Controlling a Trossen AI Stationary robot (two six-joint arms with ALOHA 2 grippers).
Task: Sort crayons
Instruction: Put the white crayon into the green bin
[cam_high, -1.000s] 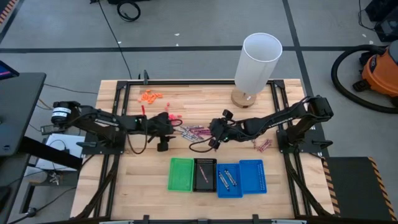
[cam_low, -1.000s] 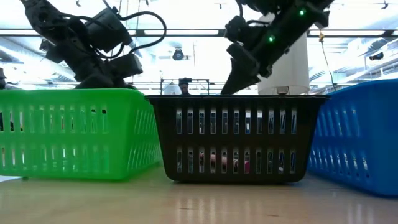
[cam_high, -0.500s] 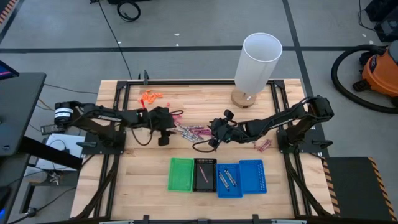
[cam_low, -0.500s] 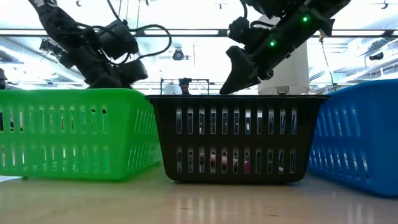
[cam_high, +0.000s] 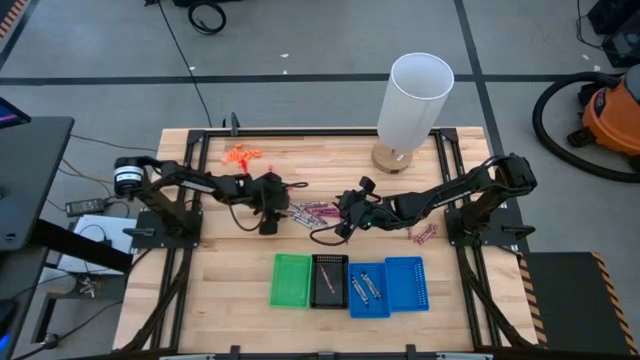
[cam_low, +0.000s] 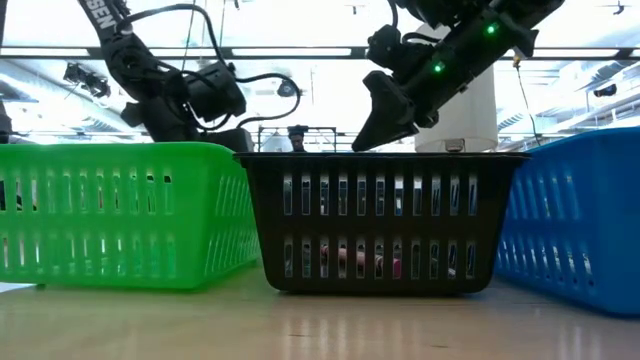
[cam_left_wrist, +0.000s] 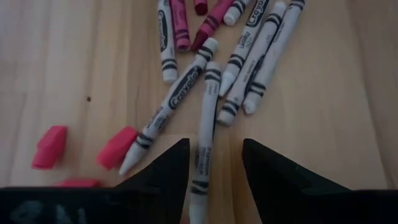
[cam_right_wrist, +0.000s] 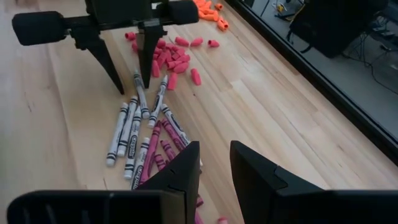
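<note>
High view: wooden tabletop with a white cylinder standing at the far edge, right of centre. Orange bits lie near the far left corner. Four trays in a row at the near edge: green tray, black tray, two blue trays. One crayon lies in the black tray, a few in the left blue one. The loose crayons are piled mid-tabletop, between the two arms; a smaller clump lies towards the right edge. Left gripper sits at the pile's left end, right gripper at its right end

Low view: tray walls fill the frame and hide the tabletop behind them. Right gripper hangs above the black tray's rim; left gripper shows behind the green tray

Left wrist view: the left fingers are apart, straddling one grey-silver crayon; cannot tell whether they touch it. More grey and maroon crayons fan out beyond; coral-pink bits lie beside them

Right wrist view: the right fingers are apart, holding nothing, just over the near end of the crayon pile. The left gripper stands at the pile's other end, tips down, with pink bits behind it
</note>
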